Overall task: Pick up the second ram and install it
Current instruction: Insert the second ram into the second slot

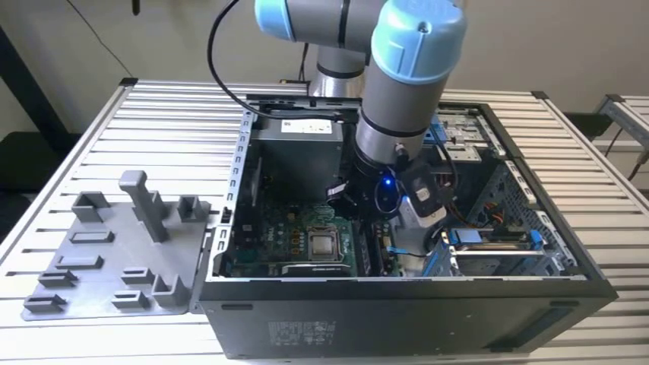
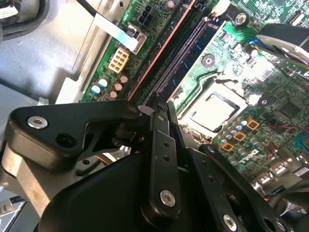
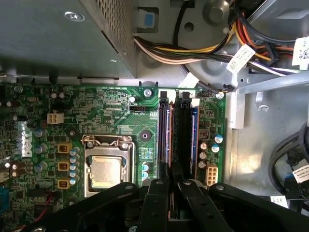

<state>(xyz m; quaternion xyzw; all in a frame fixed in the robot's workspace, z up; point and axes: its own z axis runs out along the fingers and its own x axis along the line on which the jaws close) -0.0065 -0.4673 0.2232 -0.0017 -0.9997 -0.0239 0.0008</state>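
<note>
Tool [image 3: 173,186] grips second ram [image 3: 183,135] over motherboard slots [image 3: 164,135].

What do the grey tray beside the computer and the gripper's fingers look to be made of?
The tray looks like matte grey plastic, possibly printed: uniform dull colour, blocky molded posts. The gripper fingers look like black-coated metal or hard plastic: smooth satin sheen, bolted joints.

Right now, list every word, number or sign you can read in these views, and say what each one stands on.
Only the Dell logo on the motherboard can be read with certainty.
Pale print on the computer case's front wall, exterior view: too small.
Power supply label, exterior view: blurred.
Cable tag, first wrist view: dark marks, too small.
Other motherboard lettering, first wrist view: too fine.
</note>
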